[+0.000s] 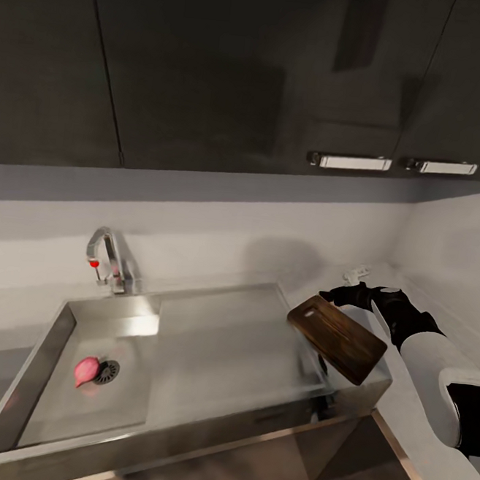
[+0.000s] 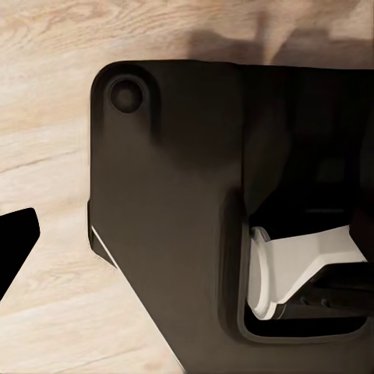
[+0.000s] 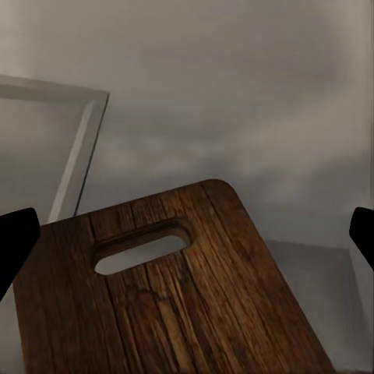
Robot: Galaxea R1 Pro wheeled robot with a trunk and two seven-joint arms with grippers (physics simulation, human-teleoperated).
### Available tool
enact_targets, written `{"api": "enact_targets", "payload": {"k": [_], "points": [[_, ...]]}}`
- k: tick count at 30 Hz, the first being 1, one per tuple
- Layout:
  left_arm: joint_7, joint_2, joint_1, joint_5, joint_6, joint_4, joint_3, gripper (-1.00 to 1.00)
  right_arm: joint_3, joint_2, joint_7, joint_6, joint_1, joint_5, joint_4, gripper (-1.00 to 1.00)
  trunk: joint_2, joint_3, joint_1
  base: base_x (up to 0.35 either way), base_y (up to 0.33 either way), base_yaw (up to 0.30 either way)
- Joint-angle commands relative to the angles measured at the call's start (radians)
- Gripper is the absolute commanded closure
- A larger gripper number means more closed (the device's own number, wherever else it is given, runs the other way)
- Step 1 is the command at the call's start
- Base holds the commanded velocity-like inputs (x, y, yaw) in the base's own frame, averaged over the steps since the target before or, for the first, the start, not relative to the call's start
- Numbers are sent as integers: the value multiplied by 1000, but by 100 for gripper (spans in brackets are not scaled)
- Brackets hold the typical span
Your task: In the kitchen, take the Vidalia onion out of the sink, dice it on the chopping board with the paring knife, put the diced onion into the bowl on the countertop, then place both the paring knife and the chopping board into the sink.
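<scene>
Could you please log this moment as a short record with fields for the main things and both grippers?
onion: Vidalia onion lies in the sink basin, beside the drain
board: chopping board is lifted and tilted over the right end of the drainboard, handle hole away from the robot
right gripper: right gripper is at the board's far edge; grip cannot be confirmed
left gripper: one fingertip shows above a wooden floor
tap: gooseneck tap behind the basin

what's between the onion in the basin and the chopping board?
Head view: only the bare steel drainboard separates the Vidalia onion, lying beside the drain, from the chopping board at the right gripper.
</scene>
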Motion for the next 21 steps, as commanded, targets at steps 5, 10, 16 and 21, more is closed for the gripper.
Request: {"api": "enact_targets", "payload": {"k": [5,10,16,21], "points": [[-4,0,0,1,-1,-2,0,-100,6,-1,3,5,-1,2,-2,-100,-2,-10,1,72,-23,0],[-3,-3,0,1,-1,-1,0,-100,5,-1,3,5,-1,2,-2,-100,-2,-18,1,7,-2,0],[-3,-5,0,1,-1,0,0,-100,6,-1,3,5,-1,2,-2,-100,-2,-28,1,1,0,0],[-3,-5,0,1,-1,0,0,-100,6,-1,3,5,-1,2,-2,-100,-2,-36,1,0,0,0]]}}
